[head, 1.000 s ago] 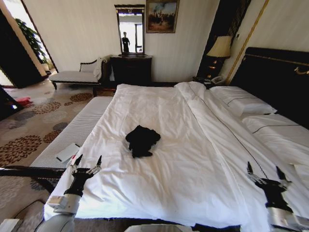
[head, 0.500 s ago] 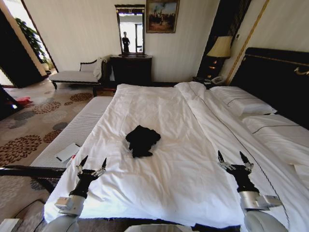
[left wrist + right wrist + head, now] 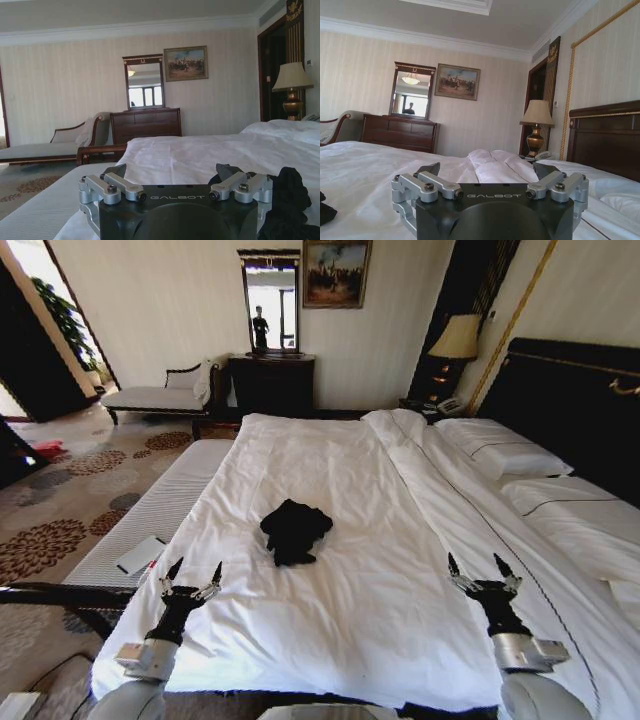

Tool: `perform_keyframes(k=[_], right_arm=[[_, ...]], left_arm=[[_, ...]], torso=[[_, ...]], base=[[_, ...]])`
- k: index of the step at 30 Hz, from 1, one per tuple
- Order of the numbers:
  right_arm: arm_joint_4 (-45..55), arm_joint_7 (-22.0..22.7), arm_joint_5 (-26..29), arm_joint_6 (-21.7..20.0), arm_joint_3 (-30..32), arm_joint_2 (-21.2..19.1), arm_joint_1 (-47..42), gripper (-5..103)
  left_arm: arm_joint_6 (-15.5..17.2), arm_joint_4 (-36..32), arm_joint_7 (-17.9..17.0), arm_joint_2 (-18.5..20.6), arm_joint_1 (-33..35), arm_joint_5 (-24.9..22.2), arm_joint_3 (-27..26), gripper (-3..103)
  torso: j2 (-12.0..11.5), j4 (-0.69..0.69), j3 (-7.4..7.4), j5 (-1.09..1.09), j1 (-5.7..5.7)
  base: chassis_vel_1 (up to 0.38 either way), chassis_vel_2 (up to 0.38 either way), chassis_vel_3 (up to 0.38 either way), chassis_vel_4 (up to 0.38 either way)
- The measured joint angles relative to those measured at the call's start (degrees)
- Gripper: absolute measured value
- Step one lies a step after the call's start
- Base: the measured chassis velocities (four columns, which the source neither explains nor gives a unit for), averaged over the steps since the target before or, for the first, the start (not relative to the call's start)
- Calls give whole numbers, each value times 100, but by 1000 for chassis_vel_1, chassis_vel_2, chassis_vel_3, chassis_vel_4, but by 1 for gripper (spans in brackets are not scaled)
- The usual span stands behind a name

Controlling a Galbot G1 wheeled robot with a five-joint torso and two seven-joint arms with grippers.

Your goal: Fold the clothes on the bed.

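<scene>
Since a second ago, the right hand [image 3: 485, 572] has swung inward to lower right; left hand [image 3: 192, 578] lower left, both spread. Crumpled black soft T-shirt [image 3: 294, 530] lies mid-frame on the white-duveted bed [image 3: 330, 470], untouched; reaching and spreading it flat seems next.

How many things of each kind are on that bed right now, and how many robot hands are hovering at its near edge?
Black T-shirt, crumpled in a heap on the duvet: 1
White duvet: 1
White pillows, one by the headboard and one nearer the robot: 2
Grippers, both open, left gripper and right gripper: 2
Total: 6
</scene>
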Motion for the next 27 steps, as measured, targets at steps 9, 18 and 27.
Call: perform_keyframes(k=[9,18,27], right_arm=[[-44,23,-55,19,-9,47,-2,100],[-137,27,-142,47,-13,95,-4,100],[-216,46,-191,60,-25,122,2,100]], left_arm=[[1,-30,-11,-14,14,-135,-117,100],[-8,21,-15,-70,62,-124,-109,100],[-4,48,-28,-54,23,-135,-110,100]], torso=[[0,-1,0,0,0],[0,-1,0,0,0],[0,-1,0,0,0]], base=[[49,55,-58,-59],[77,89,-75,-79],[42,37,-38,-31]])
